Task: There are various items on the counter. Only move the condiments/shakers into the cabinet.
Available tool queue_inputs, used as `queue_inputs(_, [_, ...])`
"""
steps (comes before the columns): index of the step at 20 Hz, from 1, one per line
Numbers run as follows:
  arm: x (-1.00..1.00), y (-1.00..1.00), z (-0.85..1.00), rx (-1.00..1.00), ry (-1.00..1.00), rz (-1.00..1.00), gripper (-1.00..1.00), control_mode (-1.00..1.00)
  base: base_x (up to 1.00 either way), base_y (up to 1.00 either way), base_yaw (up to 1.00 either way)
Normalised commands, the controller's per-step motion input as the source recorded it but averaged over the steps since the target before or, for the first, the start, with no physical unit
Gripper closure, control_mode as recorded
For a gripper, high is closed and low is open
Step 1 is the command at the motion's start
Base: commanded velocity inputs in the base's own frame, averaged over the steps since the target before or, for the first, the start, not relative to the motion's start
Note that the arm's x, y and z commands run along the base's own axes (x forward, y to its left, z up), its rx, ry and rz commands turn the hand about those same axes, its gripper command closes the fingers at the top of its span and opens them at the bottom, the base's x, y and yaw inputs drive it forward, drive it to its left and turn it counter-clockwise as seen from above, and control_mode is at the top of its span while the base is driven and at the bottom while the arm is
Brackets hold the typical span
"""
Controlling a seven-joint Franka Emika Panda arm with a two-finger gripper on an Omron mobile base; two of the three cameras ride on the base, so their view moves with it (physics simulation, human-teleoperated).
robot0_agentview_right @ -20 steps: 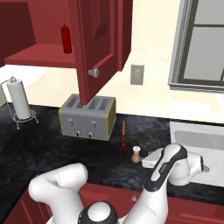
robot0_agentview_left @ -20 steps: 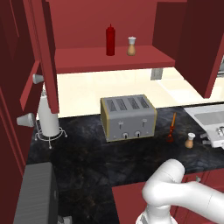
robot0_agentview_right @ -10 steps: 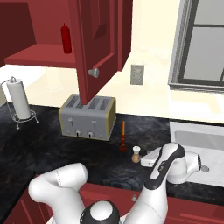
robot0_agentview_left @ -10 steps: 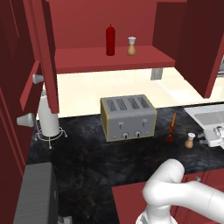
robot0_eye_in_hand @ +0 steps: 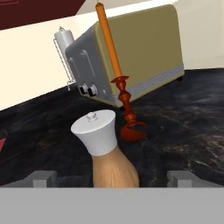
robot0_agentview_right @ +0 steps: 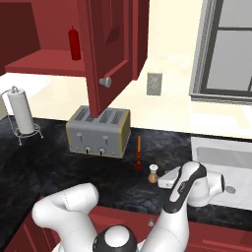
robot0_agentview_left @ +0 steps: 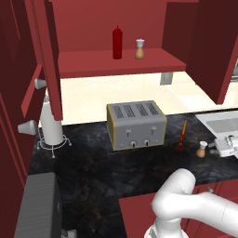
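Observation:
A tan shaker (robot0_eye_in_hand: 107,153) with a pale top stands on the black counter (robot0_agentview_left: 93,172). My gripper (robot0_eye_in_hand: 113,178) is open, with one fingertip (robot0_eye_in_hand: 43,178) on each side of the shaker's lower body and apart from it. The same shaker (robot0_agentview_left: 201,149) (robot0_agentview_right: 153,173) sits right beside my gripper (robot0_agentview_left: 228,146) (robot0_agentview_right: 167,179) near the sink. On the cabinet (robot0_agentview_left: 111,62) shelf stand the red bottle (robot0_agentview_left: 117,42) (robot0_agentview_right: 74,43) and another tan shaker (robot0_agentview_left: 140,49).
A thin orange candle in a red candlestick (robot0_eye_in_hand: 118,74) (robot0_agentview_left: 182,137) stands just behind the counter shaker. The grey toaster (robot0_agentview_left: 136,124) (robot0_agentview_right: 100,132) is further back. A paper towel holder (robot0_agentview_right: 22,118) stands at the left and a sink (robot0_agentview_right: 221,157) at the right. Open cabinet doors (robot0_agentview_right: 110,49) hang overhead.
The hand has shifted only very slightly beside the counter shaker. Its jaws stay open and nothing else has moved.

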Motion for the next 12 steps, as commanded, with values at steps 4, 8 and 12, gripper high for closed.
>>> queue_inputs(4, [0.00,0.14,-0.04,0.00,0.00,0.00,-1.00,-1.00,0.00,0.00,0.00])
queue_inputs(8, [0.00,0.21,0.00,0.00,0.00,0.00,-1.00,-1.00,0.00,0.00,0.00])
queue_inputs(12, [0.00,0.03,0.00,0.00,0.00,0.00,-1.00,-1.00,0.00,0.00,0.00])
